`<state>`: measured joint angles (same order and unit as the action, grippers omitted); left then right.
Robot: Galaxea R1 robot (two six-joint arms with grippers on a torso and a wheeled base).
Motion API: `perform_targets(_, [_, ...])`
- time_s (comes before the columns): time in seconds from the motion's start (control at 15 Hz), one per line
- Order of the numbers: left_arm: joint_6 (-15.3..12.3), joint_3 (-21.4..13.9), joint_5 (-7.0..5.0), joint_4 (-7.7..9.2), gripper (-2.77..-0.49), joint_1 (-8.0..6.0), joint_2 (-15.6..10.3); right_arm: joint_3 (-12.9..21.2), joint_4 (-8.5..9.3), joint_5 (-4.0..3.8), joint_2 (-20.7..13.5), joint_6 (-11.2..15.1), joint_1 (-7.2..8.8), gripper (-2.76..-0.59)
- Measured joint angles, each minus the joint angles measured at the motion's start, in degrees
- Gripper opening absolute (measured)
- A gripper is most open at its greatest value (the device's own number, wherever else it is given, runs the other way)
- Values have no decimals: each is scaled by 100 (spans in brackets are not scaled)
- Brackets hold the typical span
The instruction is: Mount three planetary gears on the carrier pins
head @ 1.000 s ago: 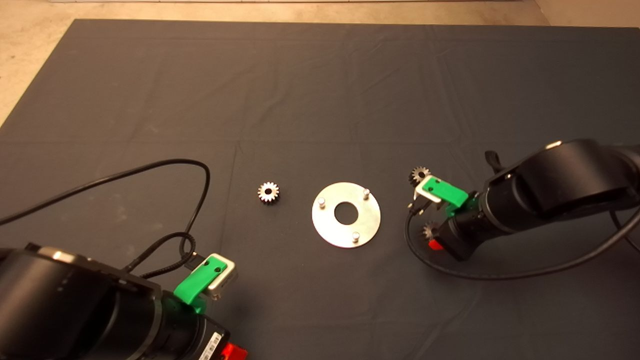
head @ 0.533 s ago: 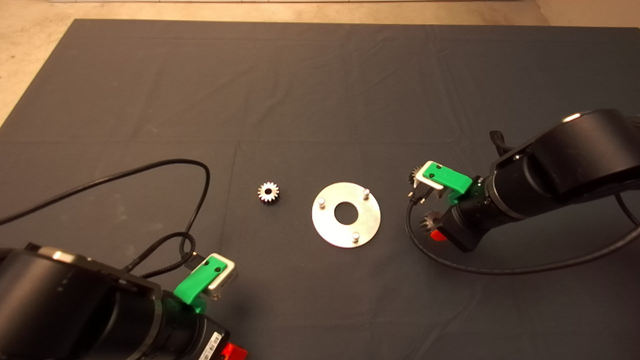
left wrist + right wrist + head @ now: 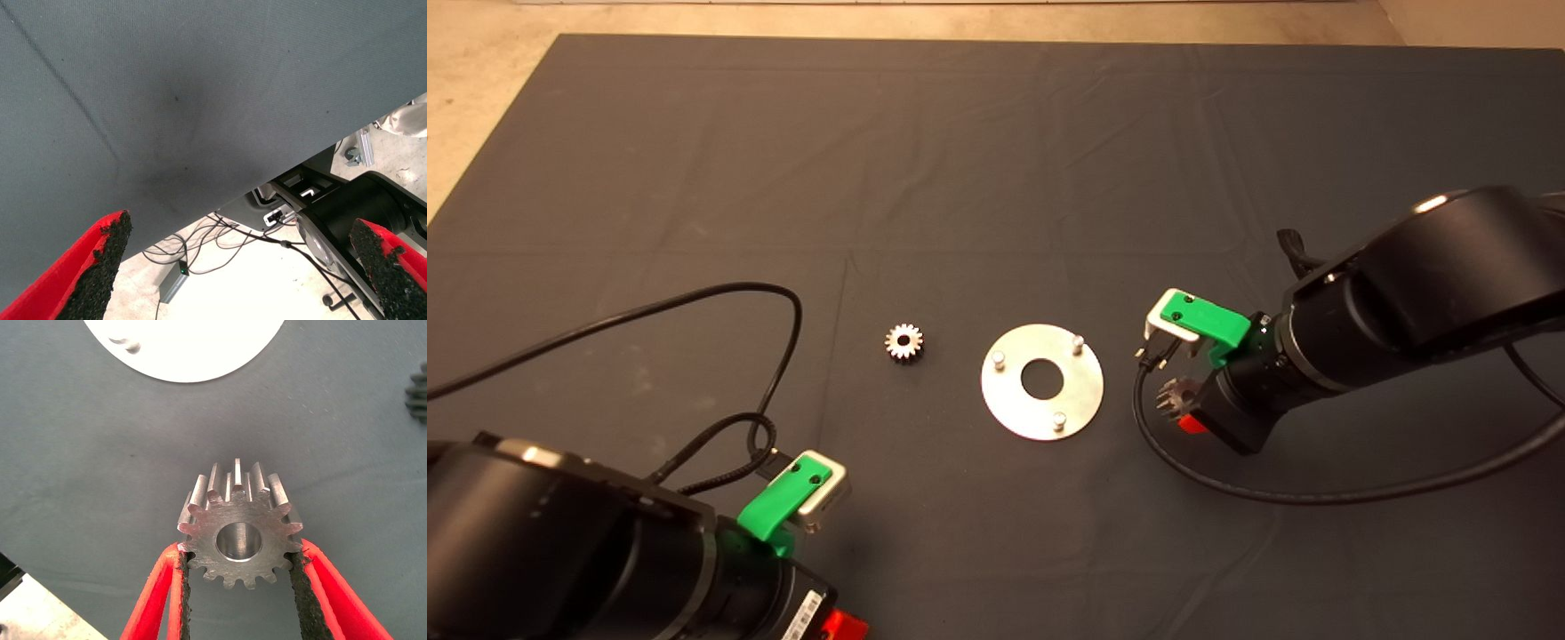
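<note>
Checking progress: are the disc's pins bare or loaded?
Bare: three short silver pins on the shiny round metal disc carry no gears.

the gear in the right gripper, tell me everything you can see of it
The gear is a small spur gear of silvery, dull-machined steel, with straight teeth all round and a smooth round centre bore. It is clamped between the black pads of the right gripper, which press on opposite sides of its toothed rim. Nothing else touches it. In the head view it shows dark at the gripper's tip, to the right of the disc, not yet over a pin.
</note>
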<state>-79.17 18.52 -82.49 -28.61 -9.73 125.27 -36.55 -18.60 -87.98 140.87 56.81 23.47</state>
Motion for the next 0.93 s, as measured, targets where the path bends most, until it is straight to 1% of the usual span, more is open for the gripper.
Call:
perform_targets(0.33, [-2,0,2,0,-90,-1,0,-7,69,2,354,2,4,-252])
perform_targets(0.6, [-2,0,2,0,-90,-2,0,-93,91,6,649,5,4,-253])
perform_targets(0.73, [-5,0,2,0,-90,-2,0,-176,108,0,732,5,4,-252])
perform_targets(0.8, [-7,0,3,0,-90,-2,0,-233,108,-20,794,6,1,-253])
perform_targets(0.93, [-7,0,2,0,-90,-15,0,-364,111,-6,951,5,-18,-252])
